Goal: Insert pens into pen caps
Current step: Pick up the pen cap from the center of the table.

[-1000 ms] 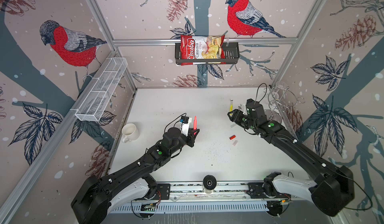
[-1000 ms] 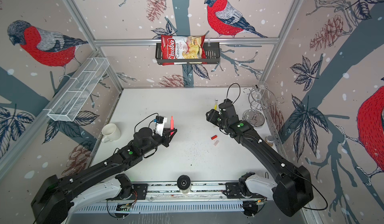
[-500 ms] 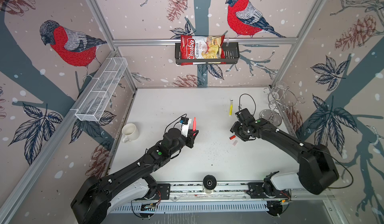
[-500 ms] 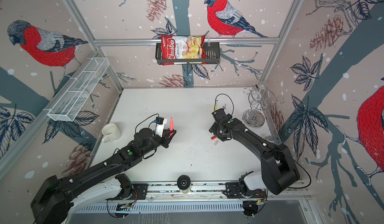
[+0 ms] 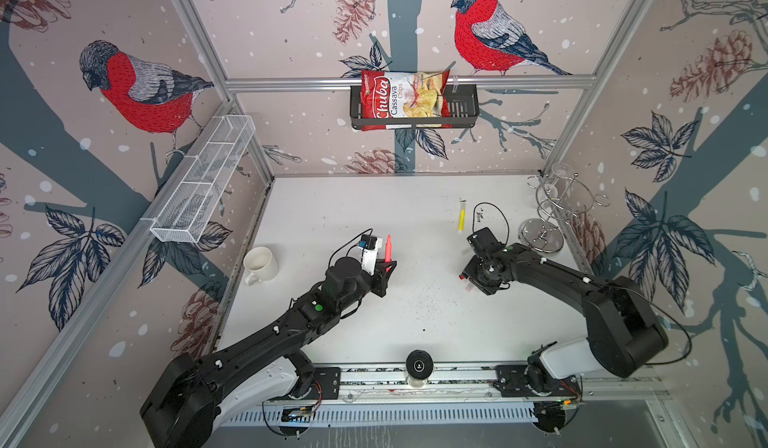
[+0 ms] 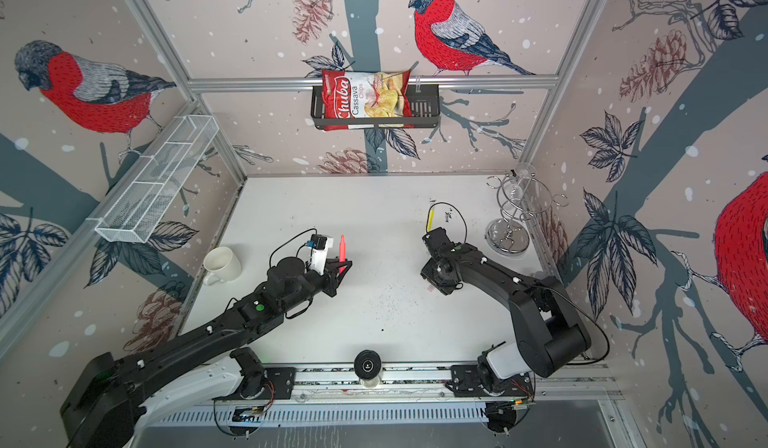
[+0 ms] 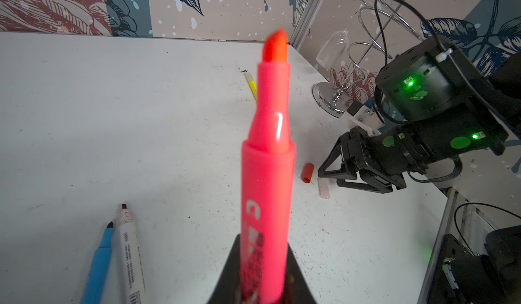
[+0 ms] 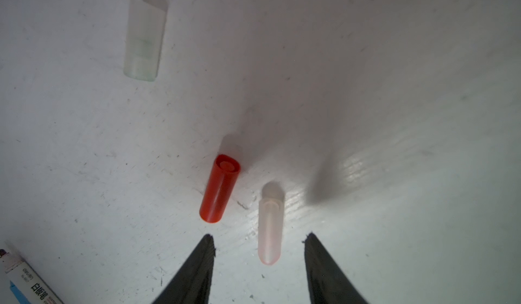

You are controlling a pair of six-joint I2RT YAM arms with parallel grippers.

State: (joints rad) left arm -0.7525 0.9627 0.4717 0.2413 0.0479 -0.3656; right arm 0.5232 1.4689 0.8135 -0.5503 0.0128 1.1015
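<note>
Over the white counter [image 5: 332, 201], left jaws clamp the pink pen [image 7: 267, 175] while right jaws stand apart around a whitish cap [image 8: 270, 226].

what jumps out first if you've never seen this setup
The neon pink pen grabs the eye first, held upright and uncapped in the shut left gripper, mid-scene. To its right, the open right gripper points at a translucent cap lying beside the red cap. A red chips bag sits in the black basket on the back wall.
</note>
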